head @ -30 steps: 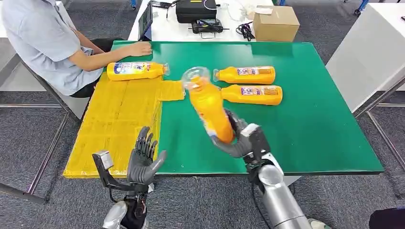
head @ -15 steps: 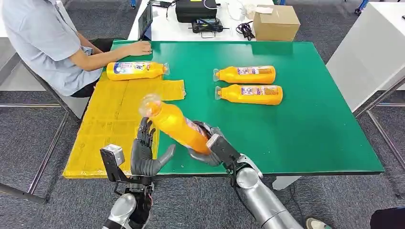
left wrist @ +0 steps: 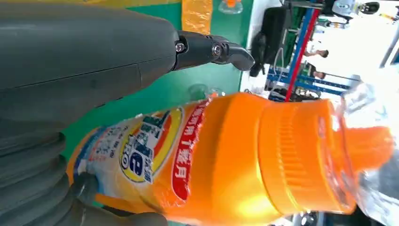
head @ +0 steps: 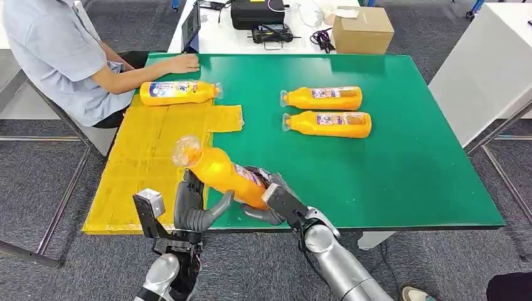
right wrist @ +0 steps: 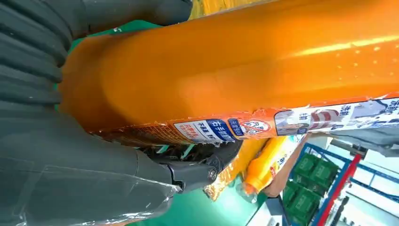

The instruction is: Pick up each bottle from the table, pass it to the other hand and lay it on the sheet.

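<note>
Four orange bottles (head: 226,174) altogether, one yellow sheet (head: 147,160), one cardboard box (head: 362,30), one seated person (head: 59,53).

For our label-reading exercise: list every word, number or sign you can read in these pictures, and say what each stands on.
None can be read with certainty.
Held bottle: label with Chinese characters on a red band, too blurred and turned to quote.
Same bottle, right wrist view: small blue and white print, too small.
Bottle on the sheet and two bottles on the table: labels too small.
</note>
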`<action>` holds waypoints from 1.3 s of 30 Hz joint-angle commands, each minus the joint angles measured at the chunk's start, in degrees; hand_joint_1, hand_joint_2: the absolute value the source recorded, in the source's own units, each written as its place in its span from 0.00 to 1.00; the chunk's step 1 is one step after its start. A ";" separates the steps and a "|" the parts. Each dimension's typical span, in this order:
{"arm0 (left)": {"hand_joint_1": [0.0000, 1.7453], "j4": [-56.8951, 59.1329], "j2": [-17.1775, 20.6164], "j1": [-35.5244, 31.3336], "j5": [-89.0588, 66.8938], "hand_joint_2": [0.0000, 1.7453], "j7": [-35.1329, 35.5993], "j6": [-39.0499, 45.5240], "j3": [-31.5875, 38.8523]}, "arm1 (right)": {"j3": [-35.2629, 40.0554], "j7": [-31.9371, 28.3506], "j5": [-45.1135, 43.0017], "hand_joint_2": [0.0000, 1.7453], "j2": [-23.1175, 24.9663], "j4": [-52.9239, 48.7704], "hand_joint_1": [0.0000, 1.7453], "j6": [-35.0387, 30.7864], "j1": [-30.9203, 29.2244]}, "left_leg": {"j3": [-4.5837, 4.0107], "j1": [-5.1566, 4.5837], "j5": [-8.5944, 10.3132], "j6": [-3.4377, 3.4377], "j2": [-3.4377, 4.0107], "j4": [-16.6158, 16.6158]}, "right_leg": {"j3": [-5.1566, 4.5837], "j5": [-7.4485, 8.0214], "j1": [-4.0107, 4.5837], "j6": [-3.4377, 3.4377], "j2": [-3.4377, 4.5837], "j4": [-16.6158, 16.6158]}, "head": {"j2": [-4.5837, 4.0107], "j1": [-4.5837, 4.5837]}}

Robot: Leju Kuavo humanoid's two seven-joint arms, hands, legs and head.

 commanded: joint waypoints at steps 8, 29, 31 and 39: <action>0.00 0.22 1.08 -1.46 10.24 1.00 2.90 -13.13 -0.55 | 2.70 -2.95 -0.40 1.00 -0.46 6.26 1.00 2.76 -2.69 | 0.12 0.12 -0.01 -0.15 0.12 -0.02 | 0.12 0.04 0.13 -0.20 0.10 -0.07 | 0.00 0.00; 1.00 4.61 0.41 -4.40 8.80 1.00 2.49 -14.83 -0.59 | 4.27 -3.49 0.96 1.00 0.49 8.29 1.00 2.67 -4.07 | 0.06 0.12 -0.01 -0.14 0.09 0.01 | 0.07 0.02 0.12 -0.19 0.07 -0.03 | 0.00 0.00; 1.00 4.61 0.41 -4.40 8.80 1.00 2.49 -14.83 -0.59 | 4.27 -3.49 0.96 1.00 0.49 8.29 1.00 2.67 -4.07 | 0.07 0.13 -0.01 -0.16 0.09 0.01 | 0.07 0.03 0.14 -0.22 0.07 -0.02 | 0.00 0.00; 1.00 6.32 0.31 -5.52 1.56 1.00 1.19 -8.55 -1.72 | 3.79 -3.01 0.62 1.00 0.66 8.86 1.00 1.86 -4.46 | 0.06 0.12 0.00 -0.15 0.06 0.01 | 0.08 0.03 0.13 -0.20 0.04 -0.04 | 0.00 0.00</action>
